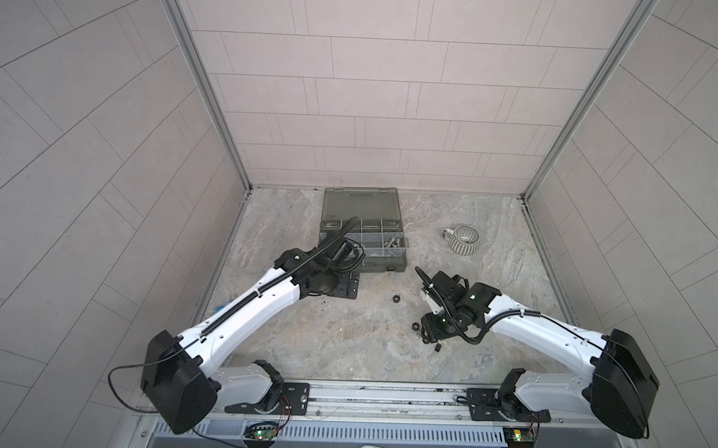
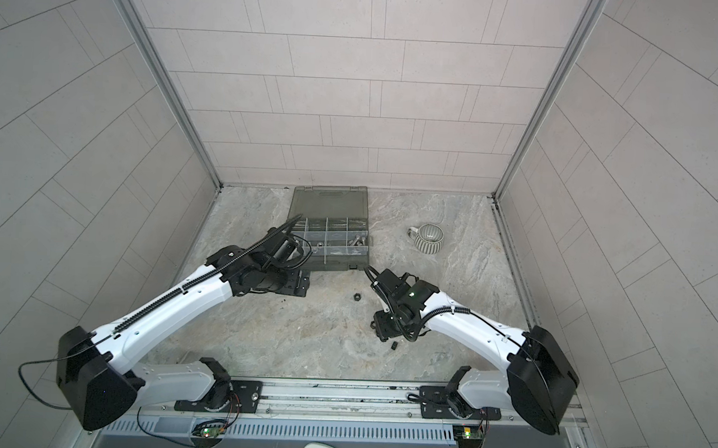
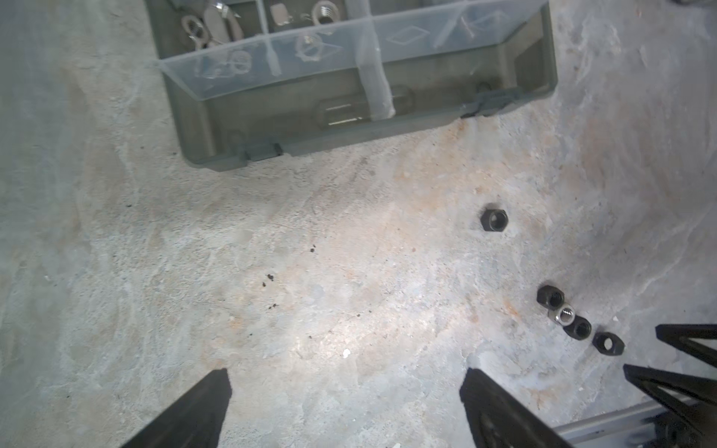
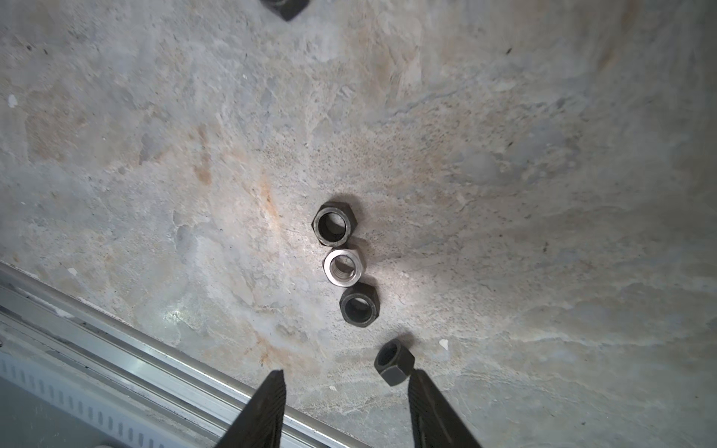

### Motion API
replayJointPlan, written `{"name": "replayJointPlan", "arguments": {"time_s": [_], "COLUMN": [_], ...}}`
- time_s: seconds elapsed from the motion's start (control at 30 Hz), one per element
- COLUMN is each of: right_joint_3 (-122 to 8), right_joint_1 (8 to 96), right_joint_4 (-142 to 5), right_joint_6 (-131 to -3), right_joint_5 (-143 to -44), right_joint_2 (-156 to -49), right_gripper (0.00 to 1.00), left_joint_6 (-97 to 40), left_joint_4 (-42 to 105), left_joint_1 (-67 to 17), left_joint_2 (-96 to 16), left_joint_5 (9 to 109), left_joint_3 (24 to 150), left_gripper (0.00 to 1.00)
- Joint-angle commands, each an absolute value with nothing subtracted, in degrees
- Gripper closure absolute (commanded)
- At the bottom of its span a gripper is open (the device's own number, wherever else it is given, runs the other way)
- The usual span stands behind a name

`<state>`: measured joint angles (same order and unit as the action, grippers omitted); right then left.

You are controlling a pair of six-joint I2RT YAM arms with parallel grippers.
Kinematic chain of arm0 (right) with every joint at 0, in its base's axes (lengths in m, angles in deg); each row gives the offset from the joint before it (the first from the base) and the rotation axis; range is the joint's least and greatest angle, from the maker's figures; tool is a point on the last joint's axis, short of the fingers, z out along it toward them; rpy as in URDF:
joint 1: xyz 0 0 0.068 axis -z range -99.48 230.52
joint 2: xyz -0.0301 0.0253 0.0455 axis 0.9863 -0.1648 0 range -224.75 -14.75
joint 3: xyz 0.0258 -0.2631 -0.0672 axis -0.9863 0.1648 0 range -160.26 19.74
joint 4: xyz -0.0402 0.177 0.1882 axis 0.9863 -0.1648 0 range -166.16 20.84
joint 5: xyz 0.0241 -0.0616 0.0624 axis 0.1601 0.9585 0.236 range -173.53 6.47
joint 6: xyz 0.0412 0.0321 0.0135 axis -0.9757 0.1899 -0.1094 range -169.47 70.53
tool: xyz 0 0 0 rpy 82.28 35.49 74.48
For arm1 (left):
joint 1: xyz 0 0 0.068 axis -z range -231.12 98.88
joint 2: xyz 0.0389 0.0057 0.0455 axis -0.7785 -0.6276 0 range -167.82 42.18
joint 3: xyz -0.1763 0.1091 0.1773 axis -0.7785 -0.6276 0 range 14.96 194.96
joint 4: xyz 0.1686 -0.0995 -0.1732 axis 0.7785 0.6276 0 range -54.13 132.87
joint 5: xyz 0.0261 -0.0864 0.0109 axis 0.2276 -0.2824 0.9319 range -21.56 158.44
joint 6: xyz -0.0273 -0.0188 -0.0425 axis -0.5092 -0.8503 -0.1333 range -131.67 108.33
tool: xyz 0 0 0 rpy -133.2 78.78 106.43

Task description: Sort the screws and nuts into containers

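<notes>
The grey-green organizer case (image 1: 384, 264) lies open at the back, its lid flat behind it. Silver screws (image 1: 394, 242) lie in a right-hand compartment, and silver wing nuts (image 3: 205, 29) lie in another. On the table, two black nuts (image 4: 334, 224) and a silver nut (image 4: 343, 267) lie in a row. Another black nut (image 4: 394, 361) lies on its side near one fingertip of my right gripper (image 4: 348, 374), which is open with nothing between its jaws. A lone black nut (image 1: 396, 298) lies mid-table. My left gripper (image 3: 346, 379) hangs wide open over bare table in front of the case.
A striped grey-white mug (image 1: 465, 240) stands at the back right. A metal rail (image 4: 155, 360) runs along the table's front edge, close to the right gripper. Tiled walls close in the table on three sides.
</notes>
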<state>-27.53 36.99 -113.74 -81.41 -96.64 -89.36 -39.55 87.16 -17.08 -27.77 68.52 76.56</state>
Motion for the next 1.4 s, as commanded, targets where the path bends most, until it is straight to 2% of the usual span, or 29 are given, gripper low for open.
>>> {"name": "replayJointPlan", "arguments": {"time_s": [0.0, 0.2, 0.33, 0.67, 0.97, 1.13, 1.3, 1.37], "right_joint_3": [-28.6, -29.1, -30.4, -32.7, -32.2, -32.7, -33.2, -33.5], "right_joint_1": [36.5, 36.5, 36.5, 36.5, 36.5, 36.6, 36.6, 36.7], "right_joint_4": [-112.7, -111.3, -110.9, -110.0, -110.3, -110.2, -109.9, -110.2], "right_joint_6": [-81.6, -80.5, -79.5, -78.1, -77.5, -76.8, -76.4, -76.1], "right_joint_5": [-95.5, -95.8, -96.0, -96.3, -96.2, -96.4, -96.8, -96.8], "right_joint_2": [-91.2, -95.7, -98.2, -104.5, -106.5, -108.4, -109.7, -110.2], "right_gripper": [0.46, 0.47, 0.54, 0.62, 0.64, 0.69, 0.7, 0.75], "left_joint_6": [-40.6, -39.7, -38.9, -37.3, -36.6, -36.1, -35.6, -35.5], "left_joint_4": [87.5, 87.9, 87.9, 87.5, 86.4, 86.1, 86.1, 86.0], "left_joint_1": [-19.4, -23.5, -25.6, -30.6, -32.3, -33.0, -33.5, -33.7], "left_joint_2": [-23.3, -21.1, -20.8, -20.8, -22.5, -24.4, -25.2, -25.4], "left_joint_5": [69.8, 67.4, 66.4, 63.1, 62.1, 61.5, 61.6, 61.6], "left_joint_3": [73.6, 71.7, 71.5, 71.2, 71.2, 71.8, 72.4, 72.4], "left_gripper": [0.0, 0.0, 0.0, 0.0, 0.0, 0.0, 0.0, 0.0]}}
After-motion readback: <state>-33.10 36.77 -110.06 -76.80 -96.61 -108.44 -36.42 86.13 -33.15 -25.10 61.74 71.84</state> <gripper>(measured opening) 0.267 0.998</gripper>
